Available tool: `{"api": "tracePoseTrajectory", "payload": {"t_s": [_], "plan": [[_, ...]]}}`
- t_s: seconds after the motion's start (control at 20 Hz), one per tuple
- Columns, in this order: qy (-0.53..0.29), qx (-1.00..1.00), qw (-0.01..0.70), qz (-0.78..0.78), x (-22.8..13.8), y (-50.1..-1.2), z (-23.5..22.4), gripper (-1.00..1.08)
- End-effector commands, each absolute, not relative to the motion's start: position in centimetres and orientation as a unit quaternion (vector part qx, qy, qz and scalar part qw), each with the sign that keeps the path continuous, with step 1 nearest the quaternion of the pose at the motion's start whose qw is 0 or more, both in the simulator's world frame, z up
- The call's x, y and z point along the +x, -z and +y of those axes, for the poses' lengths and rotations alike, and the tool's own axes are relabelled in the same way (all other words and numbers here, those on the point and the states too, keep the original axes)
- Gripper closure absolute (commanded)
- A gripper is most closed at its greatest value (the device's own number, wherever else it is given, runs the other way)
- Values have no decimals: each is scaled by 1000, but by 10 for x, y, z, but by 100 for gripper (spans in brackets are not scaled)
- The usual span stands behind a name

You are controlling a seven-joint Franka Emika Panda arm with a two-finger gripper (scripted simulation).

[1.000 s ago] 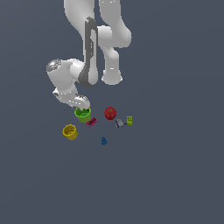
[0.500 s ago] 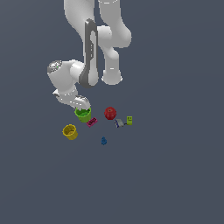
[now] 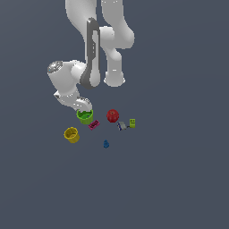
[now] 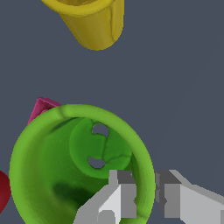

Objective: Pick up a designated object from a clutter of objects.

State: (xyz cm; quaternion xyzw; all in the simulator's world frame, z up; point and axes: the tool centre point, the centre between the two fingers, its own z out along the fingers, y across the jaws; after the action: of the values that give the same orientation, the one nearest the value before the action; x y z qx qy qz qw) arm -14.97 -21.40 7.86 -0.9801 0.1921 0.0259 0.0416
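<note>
The lime-green cup point(image 3: 86, 118) stands upright on the grey floor, open end up; in the wrist view point(image 4: 65, 166) it fills the lower left of the frame. My gripper point(image 3: 84, 112) is directly over it. In the wrist view the gripper point(image 4: 144, 177) straddles the cup's thick rim, with one finger point(image 4: 122, 183) inside the cup and the other point(image 4: 168, 188) outside, both pressed against the rim. The clutter lies around it: a yellow cup point(image 3: 71, 134), a red ball point(image 3: 112, 116), a pink flat block point(image 3: 94, 125) and a blue figure point(image 3: 106, 144).
A small green piece point(image 3: 132, 122) and a grey piece point(image 3: 121, 126) lie toward the exterior view's right of the ball. In the wrist view the yellow cup point(image 4: 94, 22), the pink block point(image 4: 41, 108) and the ball's edge point(image 4: 3, 192) surround the green cup.
The arm and the green cup stay in almost the same place across the frames; the gripper dipped to the cup and has since risen slightly.
</note>
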Motion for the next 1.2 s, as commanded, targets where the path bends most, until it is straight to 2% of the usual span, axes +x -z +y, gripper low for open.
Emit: {"api": "tracePoseTrajectory", "payload": {"t_s": [0.0, 0.45, 1.15], "plan": [[-25, -980, 41, 192, -148, -86, -215, 108], [-26, -980, 40, 193, -144, -136, -220, 108], [-26, -980, 38, 194, -130, -264, -231, 108]]}}
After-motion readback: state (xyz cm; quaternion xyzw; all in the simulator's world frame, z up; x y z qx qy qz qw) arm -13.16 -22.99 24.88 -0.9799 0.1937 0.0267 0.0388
